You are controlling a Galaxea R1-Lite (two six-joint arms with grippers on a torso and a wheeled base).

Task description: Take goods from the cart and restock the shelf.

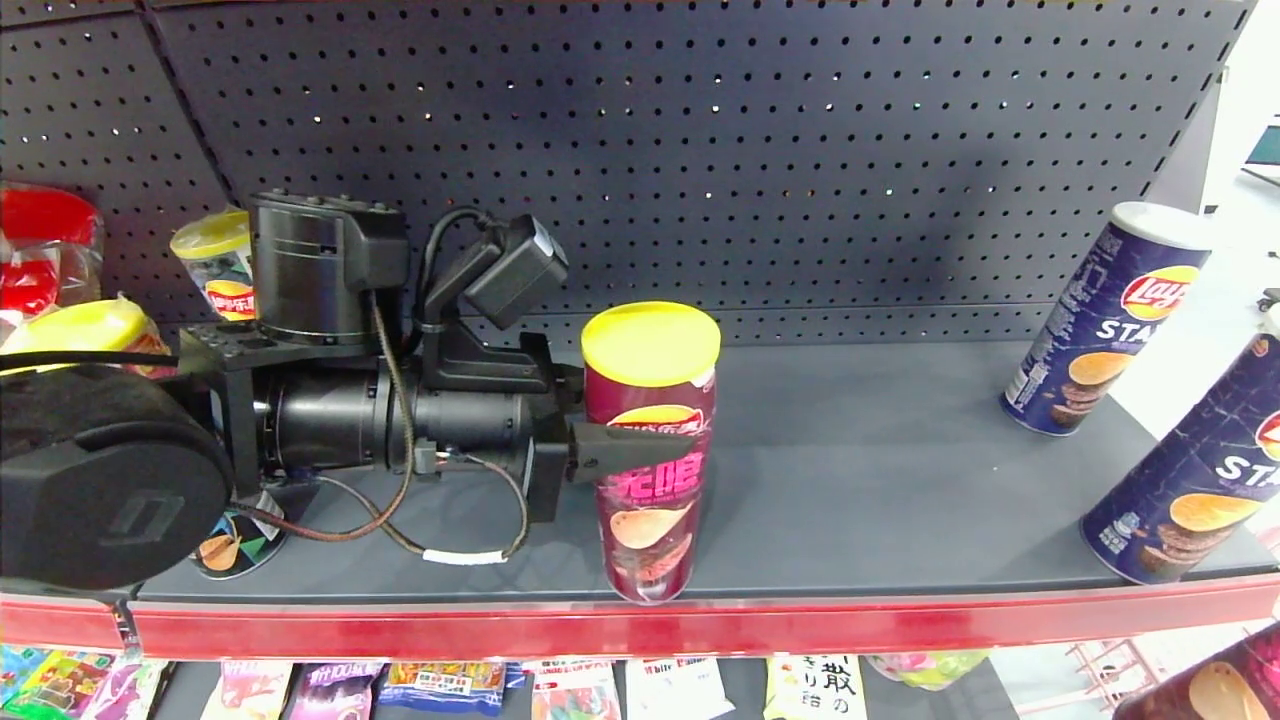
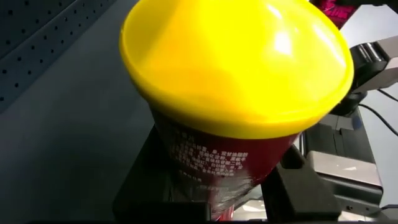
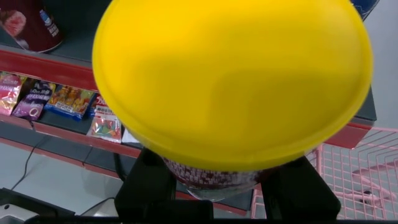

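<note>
A maroon chip can with a yellow lid stands upright at the front edge of the grey shelf. My left gripper reaches in from the left and is shut on its middle. In the left wrist view the same can sits between the dark fingers. A second maroon can with a yellow lid is in my right gripper, which is shut on it, out in front of the shelf's red lip. Its lower part shows at the head view's bottom right corner.
Two blue chip cans stand at the shelf's right end. More yellow-lidded cans are at the back left behind my arm. Snack packets fill the lower shelf. A pink wire cart is beside the right gripper.
</note>
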